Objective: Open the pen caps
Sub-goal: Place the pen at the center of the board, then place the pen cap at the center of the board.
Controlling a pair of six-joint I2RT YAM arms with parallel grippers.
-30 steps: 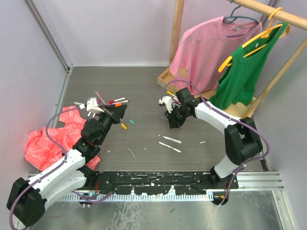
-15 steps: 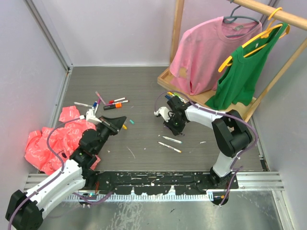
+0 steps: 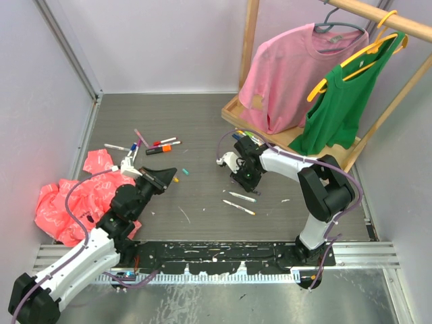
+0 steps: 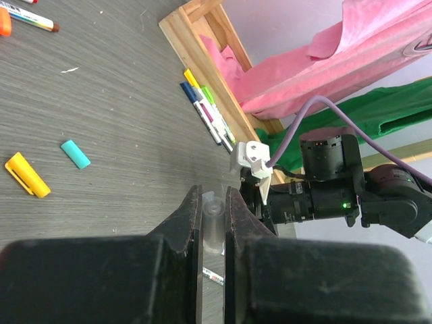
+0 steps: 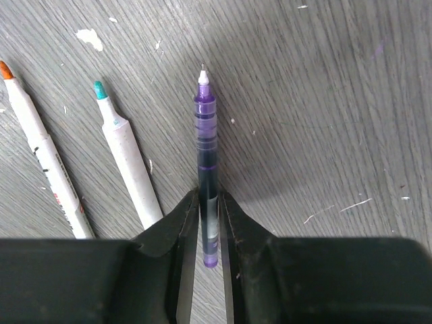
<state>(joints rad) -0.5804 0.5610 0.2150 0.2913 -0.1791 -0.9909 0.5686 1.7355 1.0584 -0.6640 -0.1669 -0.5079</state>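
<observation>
Widest view first: the wooden rack [image 3: 251, 40] fills the far right, with the pink shirt [image 3: 290, 74] and the green top [image 3: 341, 108] hanging well clear of the action. A crumpled red bag [image 3: 64, 199] lies at the left edge of the table [image 3: 202, 115]. Now the two arms have drawn apart, one left of centre and one right, which reads as a pull just made. The left gripper [image 4: 213, 196] is raised and angled across the table, its jaws clenched on a pale cap [image 4: 213, 223]. That is a see-through little tube standing up between the fingers, very likely off the pen opposite. The right gripper [image 5: 209, 199] is down low at the table with the purple pen [image 5: 206, 155] running out from between its jaws, bare tip pointing away. The jaws sit tight on either side of the barrel, but whether they are pinching it or merely flanking it I cannot tell. It is lined up just behind the teal-tipped pen [image 5: 128, 175] and the orange-tipped pen [image 5: 47, 179], both uncapped. So this looks like the pile for opened pens, near and right of centre. More work waits: a scatter of pens [image 3: 158, 145] lies at the far left, and a row of pens [image 4: 208, 111] lies against the rack's base. Both lots seem to have their caps on. Smallest of all, a yellow cap [image 4: 27, 175] and a teal cap [image 4: 75, 154] lie loose on the table near the left gripper, a likely drop spot for the pale one.
</observation>
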